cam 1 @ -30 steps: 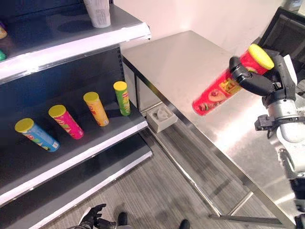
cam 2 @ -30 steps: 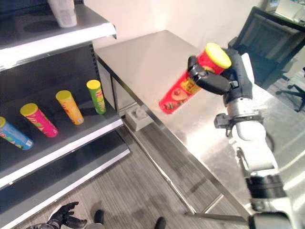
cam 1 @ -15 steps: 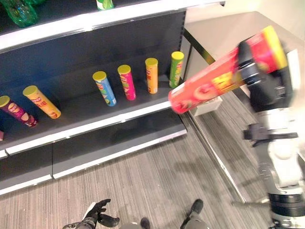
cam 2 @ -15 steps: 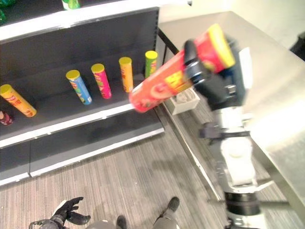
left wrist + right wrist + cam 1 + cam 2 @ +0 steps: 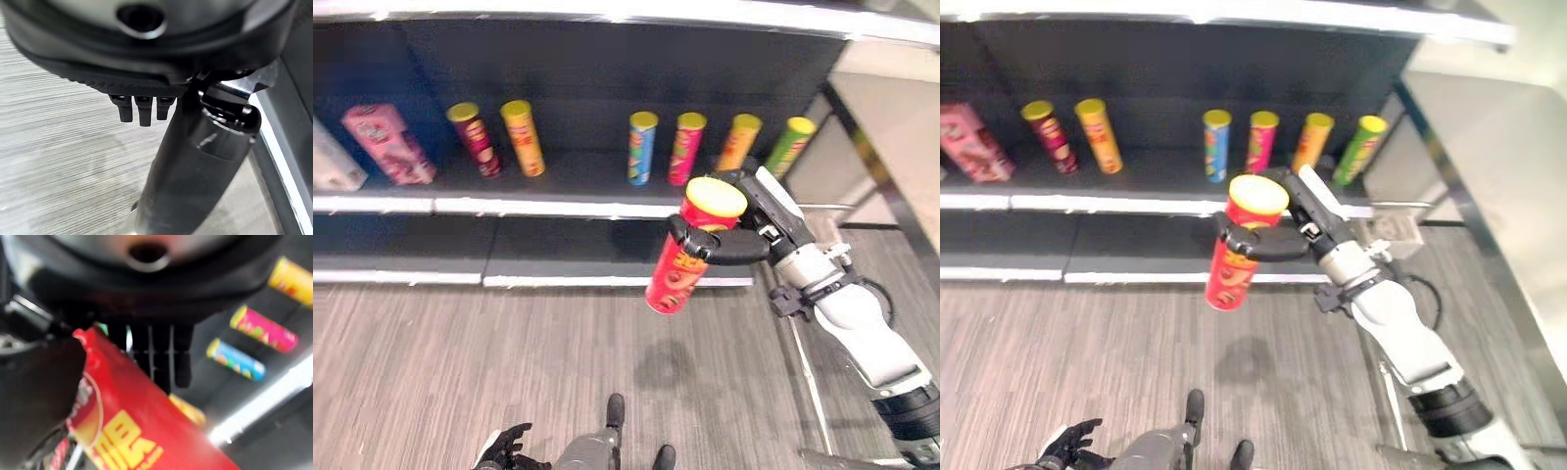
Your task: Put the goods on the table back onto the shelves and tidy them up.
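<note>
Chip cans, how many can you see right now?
7. Six stand on the shelf: maroon, orange, blue, pink, orange, green. The red can is in the right hand. Others may be out of frame.

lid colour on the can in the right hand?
Yellow lid on the red can; clearest in left eye view.

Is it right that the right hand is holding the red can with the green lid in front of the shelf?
Not quite: the red can in the right hand has a yellow lid, as the left eye view shows. It is held in front of the shelf.
</note>
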